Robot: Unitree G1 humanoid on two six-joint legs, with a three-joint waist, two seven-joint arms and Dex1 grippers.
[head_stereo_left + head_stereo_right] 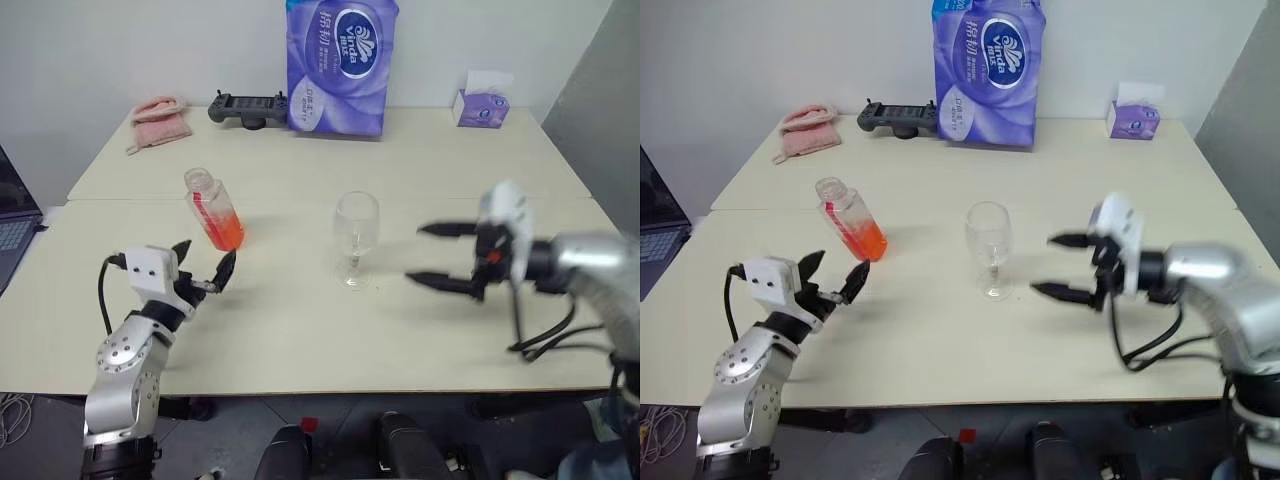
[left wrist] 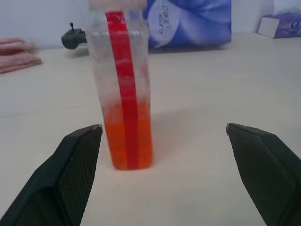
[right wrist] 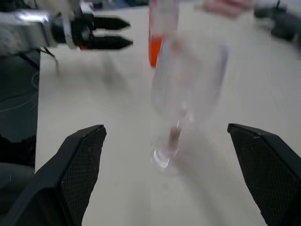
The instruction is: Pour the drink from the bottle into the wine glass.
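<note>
- The left gripper (image 1: pixel 203 262) hovers low over the table (image 1: pixel 300 330), its forearm rising from the near edge and pointing forward and slightly up toward the bottle (image 1: pixel 214 209).
- Its two black fingers are spread wide and hold nothing; the bottle stands just beyond the tips, apart from them.
- In the left wrist view the bottle (image 2: pixel 123 89) lies ahead between the fingers, nearer one of them.
- The bottle stands upright on the table, uncapped as far as can be seen, with a red label strip down its side; the drink (image 1: pixel 226 232), orange-red, fills its lower part.
- The wine glass (image 1: pixel 355 237) stands upright near the table's middle, to the right of the bottle and well apart from it; it looks empty.
- The right gripper (image 1: pixel 428 254) is held above the table, to the right of the glass, its arm reaching in from the right and the fingers pointing leftward at the glass.
- Its jaws are spread wide, empty, clear of the glass.
- At the far edge: a pink cloth (image 1: pixel 158 120), a black controller (image 1: pixel 247 108), a purple tissue pack (image 1: pixel 340 62), a small tissue box (image 1: pixel 482 103).
</note>
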